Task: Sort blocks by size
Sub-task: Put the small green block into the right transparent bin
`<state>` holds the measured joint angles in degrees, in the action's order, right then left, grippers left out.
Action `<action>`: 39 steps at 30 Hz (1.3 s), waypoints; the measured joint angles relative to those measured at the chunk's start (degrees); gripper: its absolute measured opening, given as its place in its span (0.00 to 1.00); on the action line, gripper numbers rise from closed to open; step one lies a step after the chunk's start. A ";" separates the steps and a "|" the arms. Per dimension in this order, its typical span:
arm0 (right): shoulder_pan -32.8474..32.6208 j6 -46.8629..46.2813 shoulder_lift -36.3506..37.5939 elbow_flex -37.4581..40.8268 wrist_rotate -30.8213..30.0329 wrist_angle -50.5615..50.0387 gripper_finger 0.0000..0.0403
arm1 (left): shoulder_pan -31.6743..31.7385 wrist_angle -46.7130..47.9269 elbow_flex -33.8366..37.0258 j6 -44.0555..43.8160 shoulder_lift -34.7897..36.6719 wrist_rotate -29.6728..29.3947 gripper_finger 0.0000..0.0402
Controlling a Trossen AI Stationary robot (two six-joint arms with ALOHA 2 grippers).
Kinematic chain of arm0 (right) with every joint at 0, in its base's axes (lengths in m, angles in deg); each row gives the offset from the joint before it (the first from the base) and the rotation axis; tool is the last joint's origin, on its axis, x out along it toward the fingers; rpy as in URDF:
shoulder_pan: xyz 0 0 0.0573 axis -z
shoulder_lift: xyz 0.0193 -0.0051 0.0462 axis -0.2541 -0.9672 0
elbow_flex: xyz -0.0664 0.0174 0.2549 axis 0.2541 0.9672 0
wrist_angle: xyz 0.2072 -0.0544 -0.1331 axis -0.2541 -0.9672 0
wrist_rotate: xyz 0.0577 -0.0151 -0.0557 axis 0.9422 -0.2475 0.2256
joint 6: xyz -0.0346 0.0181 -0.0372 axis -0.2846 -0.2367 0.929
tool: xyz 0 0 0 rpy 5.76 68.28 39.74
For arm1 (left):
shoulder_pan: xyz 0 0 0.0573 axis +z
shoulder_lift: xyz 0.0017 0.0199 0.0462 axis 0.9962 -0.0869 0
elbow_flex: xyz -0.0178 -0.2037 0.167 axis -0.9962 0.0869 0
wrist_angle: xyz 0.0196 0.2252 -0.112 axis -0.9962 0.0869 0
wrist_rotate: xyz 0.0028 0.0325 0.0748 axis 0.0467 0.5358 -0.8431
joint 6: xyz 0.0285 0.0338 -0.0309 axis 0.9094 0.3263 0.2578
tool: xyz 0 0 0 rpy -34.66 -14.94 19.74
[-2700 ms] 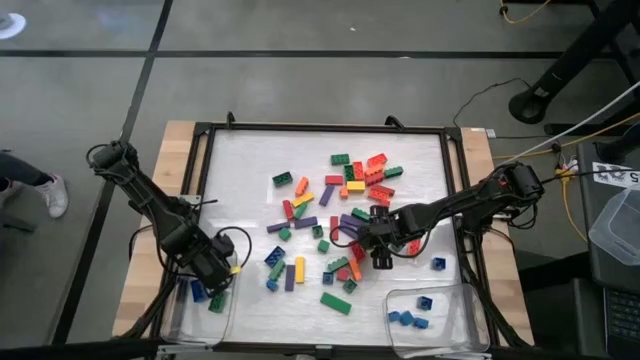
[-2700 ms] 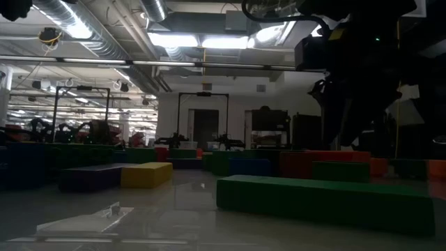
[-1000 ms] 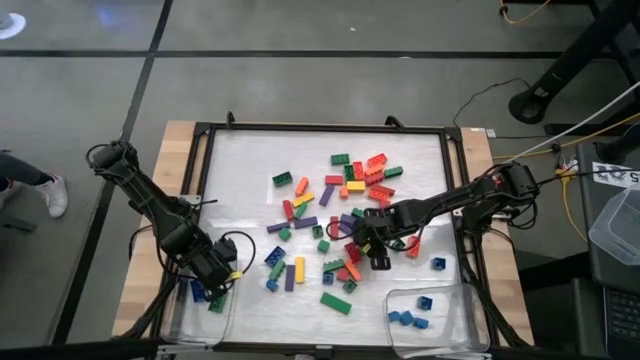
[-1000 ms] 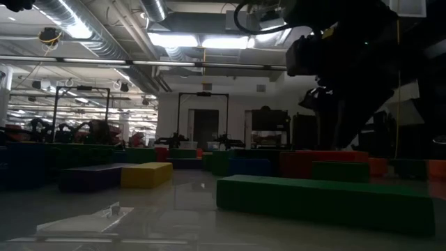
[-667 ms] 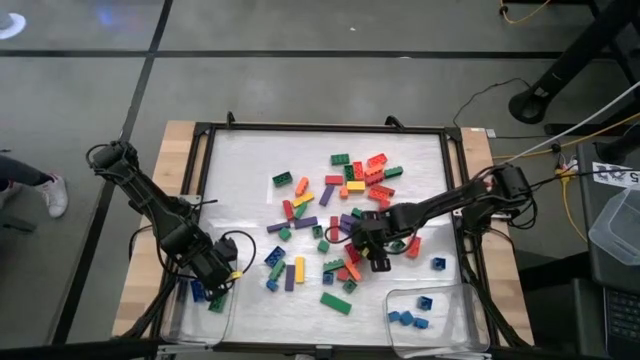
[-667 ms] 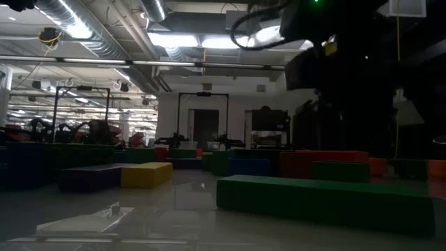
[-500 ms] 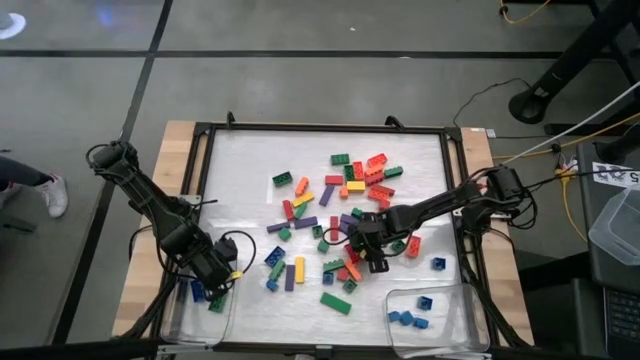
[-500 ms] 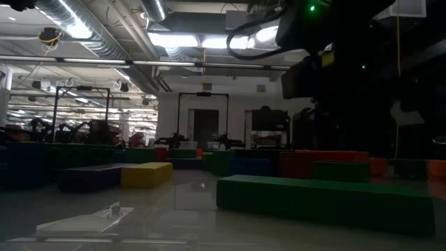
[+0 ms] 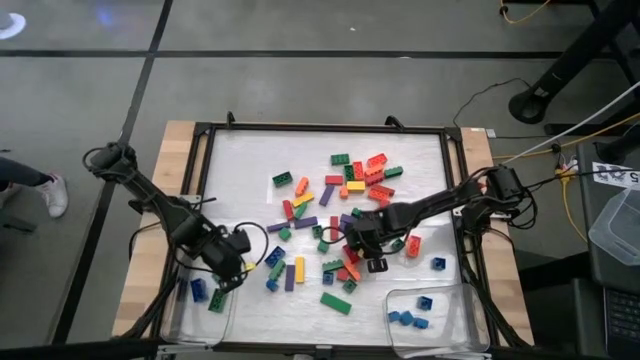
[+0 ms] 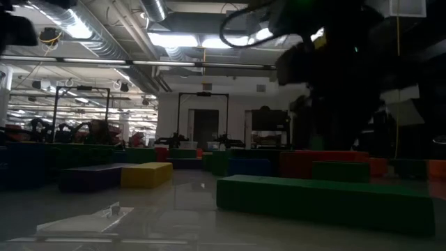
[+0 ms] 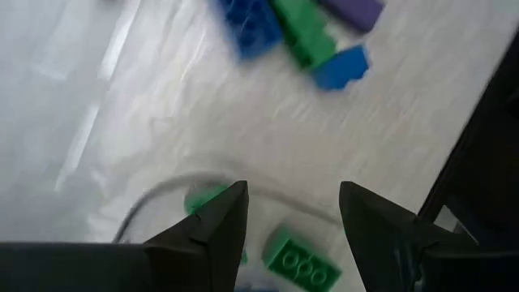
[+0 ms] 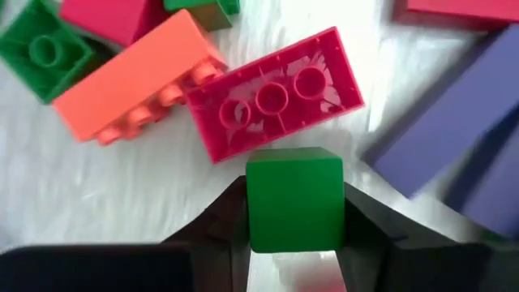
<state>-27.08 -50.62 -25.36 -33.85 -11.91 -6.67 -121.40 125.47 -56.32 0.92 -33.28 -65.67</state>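
In the low view a dark arm [image 10: 348, 84] fills the upper right, its gripper unreadable. Blurred blocks [image 11: 300, 32] smear across the left wrist view's top.

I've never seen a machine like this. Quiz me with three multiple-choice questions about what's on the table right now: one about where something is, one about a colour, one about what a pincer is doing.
1. Where is the clear tray holding only blue blocks?
A. near corner on the right arm's side
B. far corner on the left arm's side
C. middle of the table

2. What colour is the small block between the right pincer's fingers?
A. yellow
B. green
C. purple

3. How is the left pincer?
A. shut on a red block
B. lying flat on the floor
C. open and empty

Answers: 1 A, the tray sits there with the blue blocks. 2 B, the right pincer has its fingers against the sides of a green block. 3 C, the left pincer shows a bare gap above its own tray.
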 joint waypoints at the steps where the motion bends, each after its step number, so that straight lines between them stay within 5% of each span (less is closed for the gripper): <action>1: -0.02 0.09 0.00 -1.53 -0.03 -2.28 0.33 | 0.80 -0.69 0.00 1.17 0.00 0.00 0.45; 6: -1.08 0.38 0.04 -8.83 -0.13 -12.08 0.36 | 5.46 -5.13 0.00 7.41 0.00 -1.35 0.45; 11: -5.42 -2.18 0.07 -15.21 -0.03 -21.10 0.33 | 10.45 -10.95 0.00 14.68 0.00 -11.64 0.45; 21: -21.21 -21.94 0.13 -23.18 -5.33 -32.51 0.35 | 19.50 -17.14 0.00 28.31 -0.02 -15.44 0.45; 31: -37.20 -50.27 0.15 -23.34 -11.23 -30.55 0.37 | 24.24 -21.15 -0.01 33.85 -0.59 -15.45 0.45; 39: -43.32 -57.69 0.04 -17.55 -10.92 -20.14 0.38 | 27.40 -20.49 0.00 31.24 -6.73 -11.81 0.45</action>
<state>-70.40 -108.31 -25.31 -51.40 -22.83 -26.81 -94.00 104.98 -56.32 32.16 -40.01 -77.47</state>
